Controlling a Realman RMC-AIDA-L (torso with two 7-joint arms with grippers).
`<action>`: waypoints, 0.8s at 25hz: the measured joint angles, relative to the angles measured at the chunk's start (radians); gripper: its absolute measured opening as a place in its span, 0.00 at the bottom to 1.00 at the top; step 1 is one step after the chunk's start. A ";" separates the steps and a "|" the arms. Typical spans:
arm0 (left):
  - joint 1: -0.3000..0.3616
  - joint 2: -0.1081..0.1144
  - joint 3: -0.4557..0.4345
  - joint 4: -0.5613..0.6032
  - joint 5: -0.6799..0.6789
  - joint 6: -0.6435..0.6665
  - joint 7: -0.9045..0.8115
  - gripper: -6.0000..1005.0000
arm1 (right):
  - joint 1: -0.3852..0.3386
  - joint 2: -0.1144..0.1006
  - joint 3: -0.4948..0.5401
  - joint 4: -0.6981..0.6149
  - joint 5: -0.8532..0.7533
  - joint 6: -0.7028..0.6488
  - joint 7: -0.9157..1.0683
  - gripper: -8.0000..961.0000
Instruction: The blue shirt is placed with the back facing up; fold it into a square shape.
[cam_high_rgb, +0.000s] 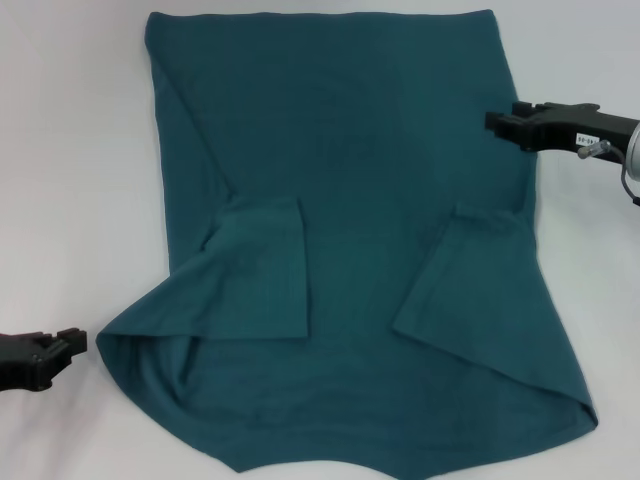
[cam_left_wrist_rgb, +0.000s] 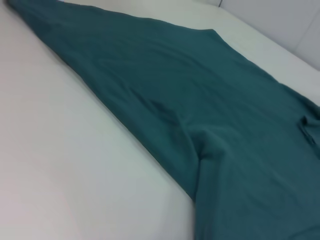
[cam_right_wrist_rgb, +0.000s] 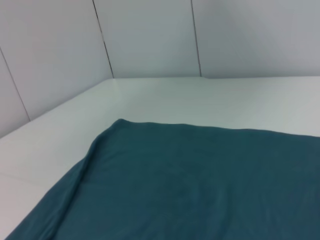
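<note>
the blue shirt (cam_high_rgb: 360, 230) lies spread flat on the white table (cam_high_rgb: 70, 150), its straight hem at the far edge and both sleeves folded inward over the body. the left gripper (cam_high_rgb: 62, 350) sits low on the table just beside the shirt's near left corner, apart from the cloth; its jaws look nearly closed, though that is hard to judge. the right gripper (cam_high_rgb: 497, 124) hovers at the shirt's right edge toward the far end, holding nothing; whether its jaws are apart cannot be told.

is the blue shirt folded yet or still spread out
Partly folded: the blue shirt has both sleeves turned onto its body, but no square yet.
</note>
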 joint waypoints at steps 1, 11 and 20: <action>0.000 0.001 -0.003 0.001 0.000 0.012 0.001 0.07 | 0.000 0.000 0.000 -0.001 -0.001 -0.001 0.001 0.47; -0.014 0.005 -0.005 0.073 -0.001 0.095 0.010 0.07 | -0.002 0.009 -0.001 -0.001 -0.062 -0.001 -0.005 0.47; -0.017 0.000 0.023 0.043 0.004 0.009 0.156 0.23 | -0.004 0.016 -0.006 0.006 -0.065 -0.006 -0.004 0.47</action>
